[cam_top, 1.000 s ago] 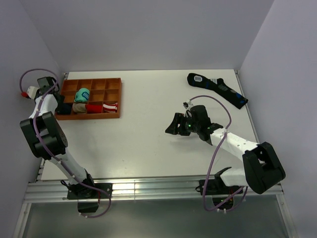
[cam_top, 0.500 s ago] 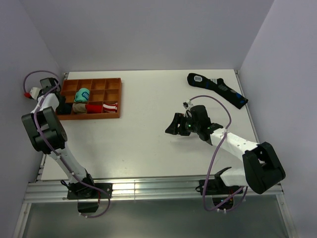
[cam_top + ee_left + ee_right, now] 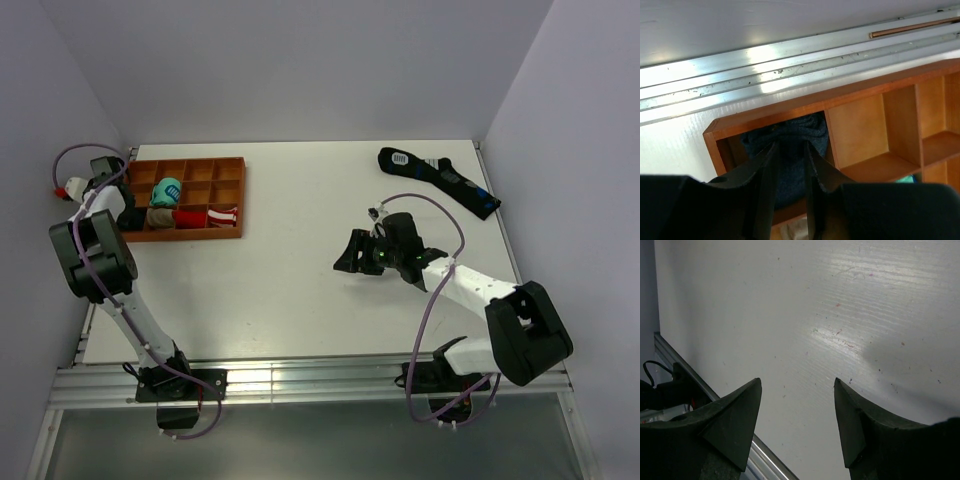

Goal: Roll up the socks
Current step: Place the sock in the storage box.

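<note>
The right gripper (image 3: pixel 797 405) hangs over a bare part of the white table (image 3: pixel 280 290), near its middle, with its two fingers wide apart and nothing between them. Farther back on the left, the left gripper (image 3: pixel 790 147) reaches down into the wooden tray (image 3: pixel 790 107), at the corner compartment beside the metal rail on the table's edge. The socks (image 3: pixel 807 131) lie in this compartment as a dark navy bundle. The left fingers are drawn close together, with the navy fabric bunched between them, so the gripper is clamped on the bundle. In the top view, a teal bundle (image 3: pixel 166 190) sits one compartment to the right in the middle row. A beige bundle, a red bundle and a red-white bundle (image 3: pixel 205 216) lie in the near row. The other compartments show only wood. At the far right, well apart from both grippers, a longer dark sock (image 3: pixel 440 180) with blue marks lies flat.
</note>
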{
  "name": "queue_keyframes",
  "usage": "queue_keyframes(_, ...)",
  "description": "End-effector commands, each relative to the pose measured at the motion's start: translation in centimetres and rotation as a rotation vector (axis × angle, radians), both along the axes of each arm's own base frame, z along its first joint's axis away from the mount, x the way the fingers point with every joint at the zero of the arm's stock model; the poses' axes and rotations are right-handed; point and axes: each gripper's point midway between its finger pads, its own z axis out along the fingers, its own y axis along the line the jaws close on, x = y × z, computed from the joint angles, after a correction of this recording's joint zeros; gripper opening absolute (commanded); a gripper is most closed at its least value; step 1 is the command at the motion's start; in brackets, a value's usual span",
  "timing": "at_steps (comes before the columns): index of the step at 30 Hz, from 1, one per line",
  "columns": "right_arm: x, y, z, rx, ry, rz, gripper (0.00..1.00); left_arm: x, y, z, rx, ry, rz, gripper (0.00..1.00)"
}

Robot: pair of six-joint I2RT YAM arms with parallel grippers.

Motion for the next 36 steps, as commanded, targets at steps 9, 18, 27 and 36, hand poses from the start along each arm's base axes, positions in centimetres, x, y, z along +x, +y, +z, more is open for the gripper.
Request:
queue_keyframes(9,1.3,0.3,1.2,0.003,-0.061,0.009,0.67,0.5,0.8,-1.0,-0.001,0.019,0.032,0.35)
queue_keyframes(18,1.4,0.2,1.9,0.007,-0.083,0.006,0.67,1.1,-1.0,5.3,0.000,-0.103,-0.072,0.50)
queue_keyframes(27,1.7,0.2,3.1,0.009,-0.132,0.004,0.67,-0.5,-6.5,14.1,-0.001,-0.273,-0.245,0.55)
queue_keyframes(36,2.3,-0.8,6.5,-0.006,-0.251,-0.036,0.69,-4.4,-19.1,21.7,0.065,-0.467,-0.682,0.61)
